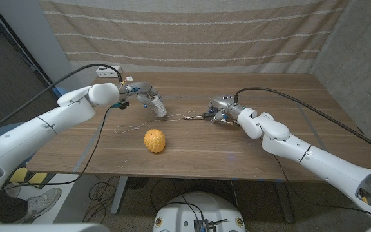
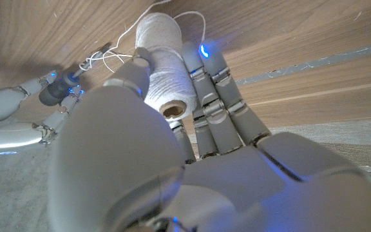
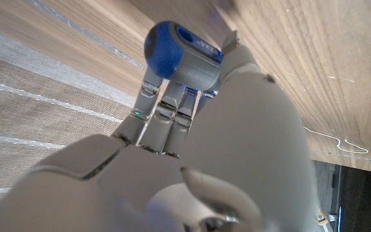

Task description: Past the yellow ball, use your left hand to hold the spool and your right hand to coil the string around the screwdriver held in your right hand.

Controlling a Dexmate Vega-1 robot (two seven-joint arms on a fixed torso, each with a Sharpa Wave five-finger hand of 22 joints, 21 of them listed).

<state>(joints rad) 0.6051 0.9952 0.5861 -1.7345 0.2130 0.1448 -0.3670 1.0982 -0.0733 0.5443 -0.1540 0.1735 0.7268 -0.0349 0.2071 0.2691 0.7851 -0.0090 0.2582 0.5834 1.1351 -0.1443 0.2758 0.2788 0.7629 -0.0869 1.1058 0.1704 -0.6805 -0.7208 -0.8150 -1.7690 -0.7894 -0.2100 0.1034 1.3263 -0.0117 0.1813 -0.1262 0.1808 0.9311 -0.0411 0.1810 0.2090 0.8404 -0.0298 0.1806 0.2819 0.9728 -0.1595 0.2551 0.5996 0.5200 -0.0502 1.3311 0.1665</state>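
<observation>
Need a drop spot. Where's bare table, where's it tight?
Free: the table right of the right hand, and the front strip nearer than the yellow ball. Crowded: between the spool in the left hand and the screwdriver, where string trails.

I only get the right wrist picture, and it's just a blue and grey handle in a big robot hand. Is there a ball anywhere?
Observer: Yes, a yellow ball sits on the table, on the robot's side of the string.
Operator: Where does the string come from?
Observer: From a white spool that the left hand grips.
Operator: Does the string reach my screwdriver?
Observer: In the left wrist view, loops of string lie around the tip of the screwdriver that the right hand holds.
</observation>
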